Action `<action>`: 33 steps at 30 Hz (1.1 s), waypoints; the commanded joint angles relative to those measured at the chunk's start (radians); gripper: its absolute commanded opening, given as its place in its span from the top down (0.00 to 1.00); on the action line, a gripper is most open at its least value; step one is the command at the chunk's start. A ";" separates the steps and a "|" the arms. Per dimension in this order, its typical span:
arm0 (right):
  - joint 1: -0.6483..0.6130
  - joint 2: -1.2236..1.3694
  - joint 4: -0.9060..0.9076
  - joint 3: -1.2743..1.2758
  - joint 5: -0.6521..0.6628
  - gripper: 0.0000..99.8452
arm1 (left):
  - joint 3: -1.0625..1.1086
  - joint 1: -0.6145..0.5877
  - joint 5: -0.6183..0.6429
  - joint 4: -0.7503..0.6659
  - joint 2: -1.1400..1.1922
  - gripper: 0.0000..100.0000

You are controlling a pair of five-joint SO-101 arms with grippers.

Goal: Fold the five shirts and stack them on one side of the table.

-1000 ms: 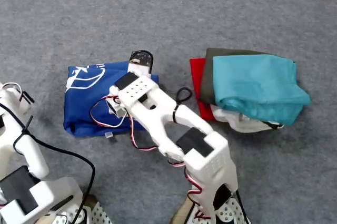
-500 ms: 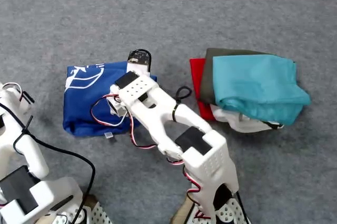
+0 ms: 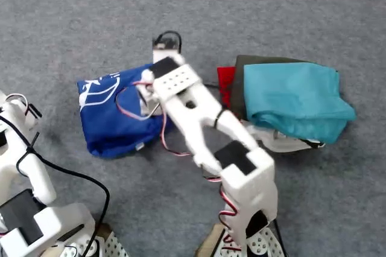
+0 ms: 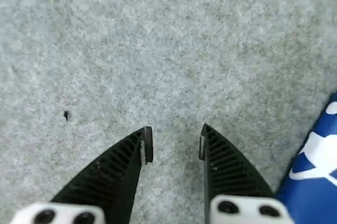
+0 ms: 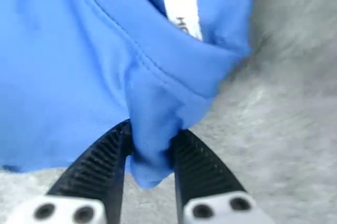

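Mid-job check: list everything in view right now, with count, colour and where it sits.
blue fabric shirt with white print: one, blue, left of the table's middle, its edge pinched by the right end effector.
teal fabric shirt: one, teal, on top of the right-side pile.
dark grey-green shirt: one, under the teal one.
red shirt: one, red, at the pile's left edge.
white shirt: one, white, sticking out at the pile's near edge.
grey felt table: one, grey, beneath everything.
left end effector: one, black, open over bare table beside the blue shirt.
right end effector: one, black, shut on the blue shirt.
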 commanded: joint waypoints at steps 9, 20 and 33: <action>0.245 -0.183 0.203 -0.263 0.336 1.00 | -0.041 0.005 0.002 -0.008 -0.005 0.85; 0.564 -0.246 0.353 -0.453 0.552 1.00 | -0.041 0.009 -0.034 -0.008 -0.005 0.85; 0.886 -0.429 0.358 -0.435 0.694 1.00 | -0.041 0.012 -0.038 -0.008 -0.004 0.85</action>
